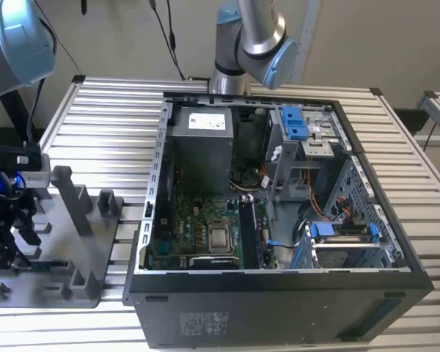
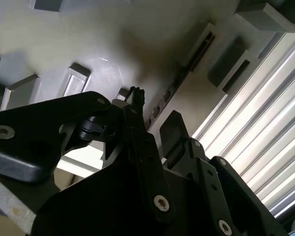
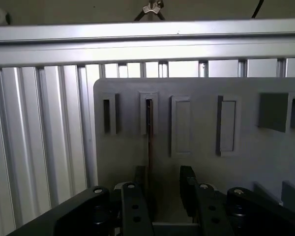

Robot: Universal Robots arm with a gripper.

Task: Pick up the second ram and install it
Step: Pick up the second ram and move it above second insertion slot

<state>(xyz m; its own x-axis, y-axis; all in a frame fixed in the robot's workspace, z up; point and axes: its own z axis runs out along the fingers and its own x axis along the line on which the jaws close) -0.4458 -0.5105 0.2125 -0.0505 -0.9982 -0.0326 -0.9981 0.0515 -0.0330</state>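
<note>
Exterior view's left: black jaws, apart, low over grey plastic holder tray (image 1: 73, 249) on ribbed aluminium desk (image 1: 103, 125). Second ram (image 3: 150, 147): thin, flat, dark, on edge in a tray slot, between the jaws, close beside one, unclamped; long axis level, along the tray. Exterior view's right: open computer case (image 1: 279, 315).

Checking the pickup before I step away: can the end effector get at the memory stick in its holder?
Probably yes: the open end effector straddles the memory stick standing on edge in the grey holder, nothing between them.
</note>
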